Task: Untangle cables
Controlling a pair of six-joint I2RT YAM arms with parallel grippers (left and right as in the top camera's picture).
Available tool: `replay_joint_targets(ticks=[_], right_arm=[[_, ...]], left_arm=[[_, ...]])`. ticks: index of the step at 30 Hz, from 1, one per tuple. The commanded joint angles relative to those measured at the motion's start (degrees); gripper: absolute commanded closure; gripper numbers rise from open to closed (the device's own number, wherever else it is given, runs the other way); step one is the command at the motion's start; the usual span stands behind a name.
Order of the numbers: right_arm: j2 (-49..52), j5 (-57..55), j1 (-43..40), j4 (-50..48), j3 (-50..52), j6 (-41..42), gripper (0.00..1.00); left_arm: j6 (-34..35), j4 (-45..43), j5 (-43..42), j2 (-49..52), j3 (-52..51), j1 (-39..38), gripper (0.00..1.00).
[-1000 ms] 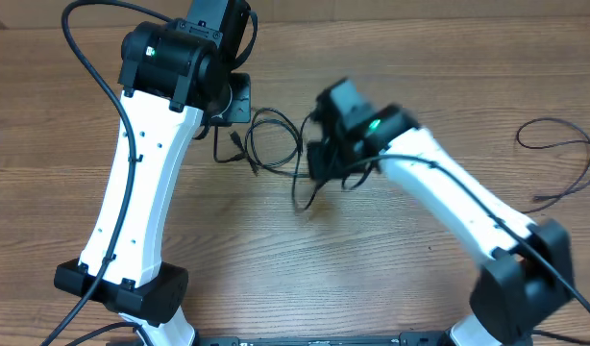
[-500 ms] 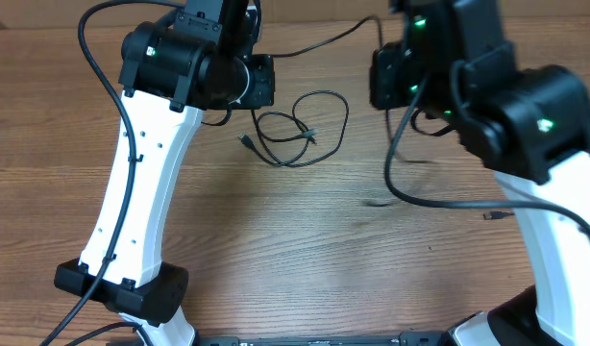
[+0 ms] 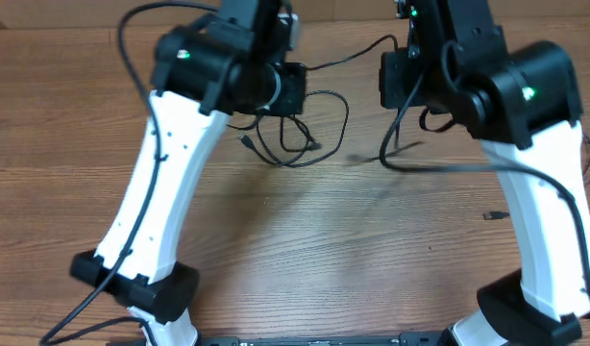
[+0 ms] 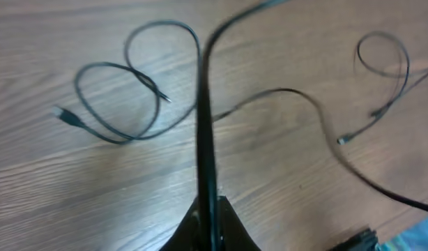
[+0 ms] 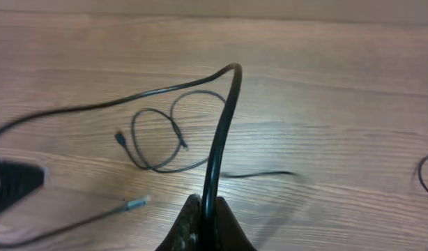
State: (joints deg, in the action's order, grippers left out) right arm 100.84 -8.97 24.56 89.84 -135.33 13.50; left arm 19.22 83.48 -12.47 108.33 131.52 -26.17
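From above, you have a raised cable (image 3: 357, 54) spanning left to right between the two arms over the far side of the bench (image 3: 276, 250). A looped cable (image 3: 345, 117) lies flat on the wood near the left arm. In the left wrist view, the left gripper (image 4: 208, 222) has its jaws closed tight on the raised cable, which runs straight ahead, then bends right. In the right wrist view, the jaws of the right gripper (image 5: 205, 224) pinch it too; it rises, hooks over and trails off left.
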Motion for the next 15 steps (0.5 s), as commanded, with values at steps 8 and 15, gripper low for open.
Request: replay_joint_targets(ticks=[8, 15], right_arm=[[-0.15, -0.46, -5.29, 1.97, -0.7, 0.09, 0.96], [-0.15, -4.79, -10.32, 0.68, -0.7, -0.04, 0.96]], left_arm=[[-3.28, -0.24, -1.09, 7.76, -0.02, -4.98, 0.49], [-4.02, 0.79, 2.05, 5.86, 0.07, -3.63, 0.35]])
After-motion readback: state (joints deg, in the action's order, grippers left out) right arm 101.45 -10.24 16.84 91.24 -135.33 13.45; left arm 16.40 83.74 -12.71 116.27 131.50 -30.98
